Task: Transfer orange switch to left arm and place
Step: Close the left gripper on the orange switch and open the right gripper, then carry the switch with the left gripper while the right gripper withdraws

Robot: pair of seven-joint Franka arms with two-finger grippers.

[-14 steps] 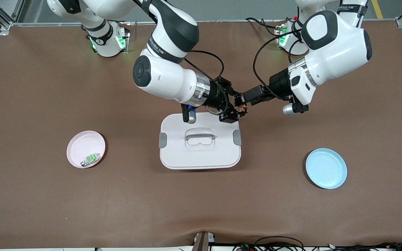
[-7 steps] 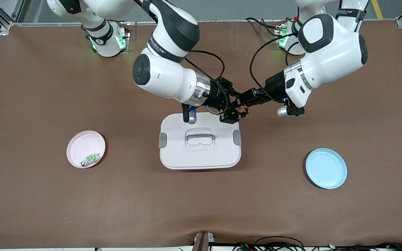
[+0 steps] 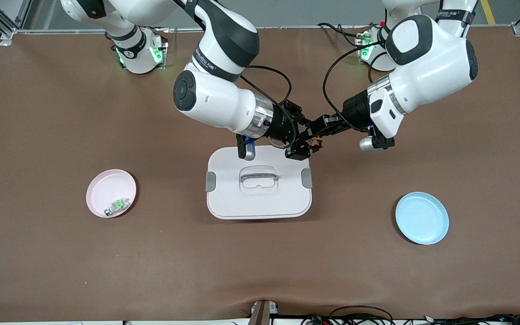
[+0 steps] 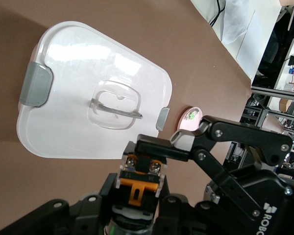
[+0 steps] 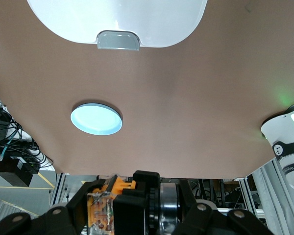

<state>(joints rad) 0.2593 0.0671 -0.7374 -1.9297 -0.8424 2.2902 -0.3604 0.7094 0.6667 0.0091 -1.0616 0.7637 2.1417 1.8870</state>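
The right gripper (image 3: pixel 307 143) has jaws clamped on the orange switch (image 3: pixel 313 141) and the left gripper is still closing on it, above the box's (image 3: pixel 260 198) one o'clock corner. If the right lets go unevenly, the switch may twist free and drop.

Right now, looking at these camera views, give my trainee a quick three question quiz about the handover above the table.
1. True or false: both the left end effector and the right end effector are shut on the orange switch.
2. What lies on the pink plate? A) a small green-and-silver part B) the orange switch C) nothing
3. Fill in: the handover happens above the table beside a corner of the white ____.

Key: 1 false; 2 A; 3 box.
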